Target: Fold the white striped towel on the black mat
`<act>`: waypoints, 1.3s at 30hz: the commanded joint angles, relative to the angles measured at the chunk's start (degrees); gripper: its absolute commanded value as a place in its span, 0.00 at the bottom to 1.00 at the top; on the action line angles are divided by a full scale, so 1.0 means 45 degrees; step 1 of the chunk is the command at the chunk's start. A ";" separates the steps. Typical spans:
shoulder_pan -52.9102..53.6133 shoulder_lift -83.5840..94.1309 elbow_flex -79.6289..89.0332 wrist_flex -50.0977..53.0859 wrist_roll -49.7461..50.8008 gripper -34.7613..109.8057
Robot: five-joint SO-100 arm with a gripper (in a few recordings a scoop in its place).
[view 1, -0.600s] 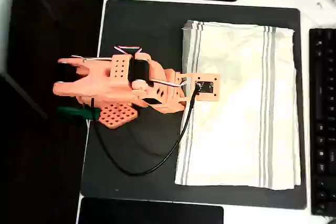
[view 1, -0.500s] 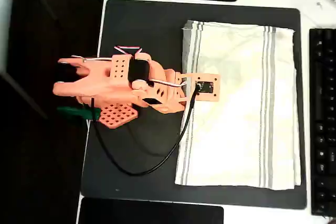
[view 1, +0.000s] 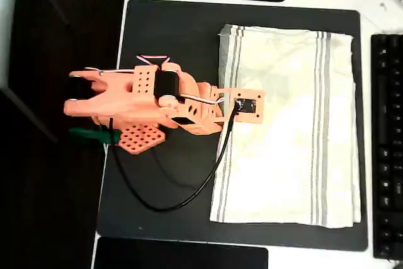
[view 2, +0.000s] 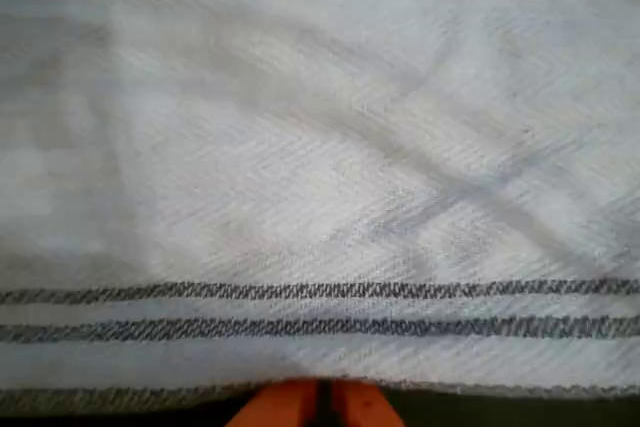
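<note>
1. location of work item: the white striped towel [view 1: 286,124] lies spread flat on the black mat [view 1: 170,36], occupying the right portion of the mat in the overhead view. its grey stripe groups run along the left and right edges. no fold is visible; the task is judged to be at its opening step.

2. arm position: the orange arm [view 1: 145,102] reaches in from the left in the overhead view, its front end over the towel's left striped edge at about mid-length.

3. claw state: the gripper [view 2: 322,405] shows in the wrist view as two orange tips at the bottom edge, set very close together with a thin dark gap between them. they look nearly closed and hold nothing. the tips sit just outside the towel's hem, above the dark mat.

4. risk, missed pickup: with the jaws this narrow, a descent may press the hem flat instead of catching it. cause: no opening to admit the cloth.

5. risk, skewed fold: the grip point is mid-edge, so the two corners may trail and sag, leaving an uneven fold. cause: soft cloth held at one point.

6. risk, dragging: a thin pinch could slip, or the whole towel could slide across the mat rather than fold over.

7. risk, cable: the black cable [view 1: 182,196] loops beside the towel's lower left edge and could snag the cloth during a sweep.
</note>
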 commanded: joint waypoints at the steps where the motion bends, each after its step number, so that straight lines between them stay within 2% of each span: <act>1: -0.0098 0.0020 0.0195 -0.0078 0.0000 0.24; 5: -0.0020 -0.0586 -0.0293 -0.0098 -0.0176 0.24; 20: -0.1465 -0.3848 -0.4121 0.0156 0.1406 0.24; 33: -0.4648 -0.8438 -1.0059 0.1191 0.5273 0.24; 39: -0.5957 -1.1211 -1.2598 0.0762 0.6816 0.24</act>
